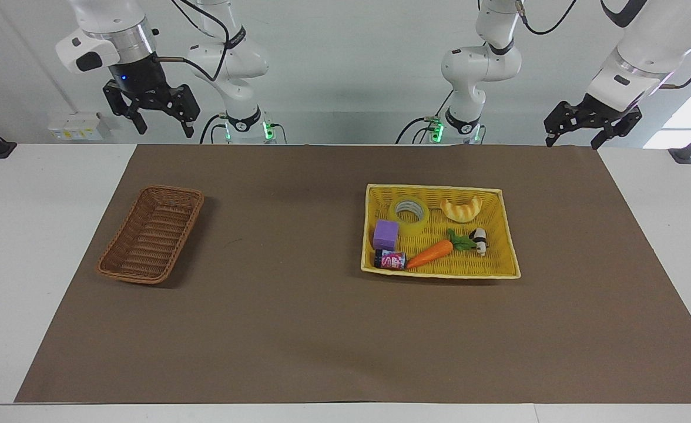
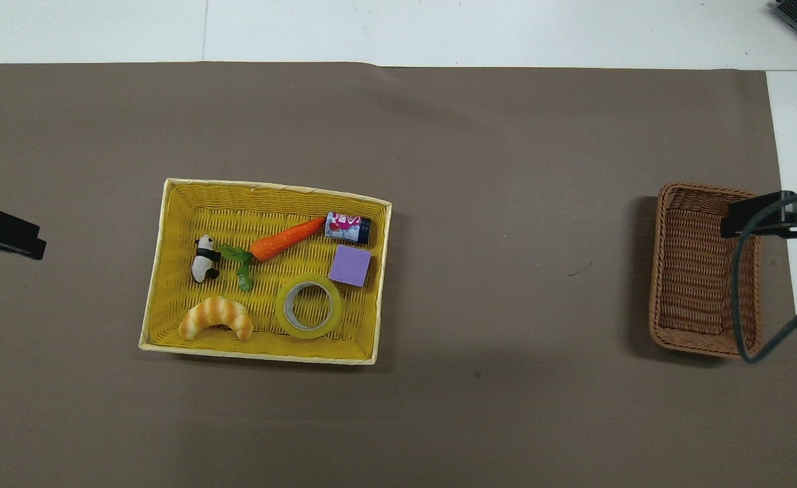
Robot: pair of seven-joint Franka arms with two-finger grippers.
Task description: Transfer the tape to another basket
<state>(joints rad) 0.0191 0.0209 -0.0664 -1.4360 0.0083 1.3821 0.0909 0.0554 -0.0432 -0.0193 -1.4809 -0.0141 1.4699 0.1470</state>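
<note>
Both grippers hang open and empty high above the left and right ends of the table, and the tape lies in the yellow tray.

The right gripper has its fingers spread wide with nothing between them; the left gripper also stands open and holds nothing. Both arms wait, well apart from all things. The tape lies flat in the yellow tray, in the part nearer to the robots, touching the purple cube and beside the croissant. Farther from the robots in the tray lie a carrot, a small can and a panda figure. The basket stands on the brown mat toward the right arm's end, with nothing in it.
</note>
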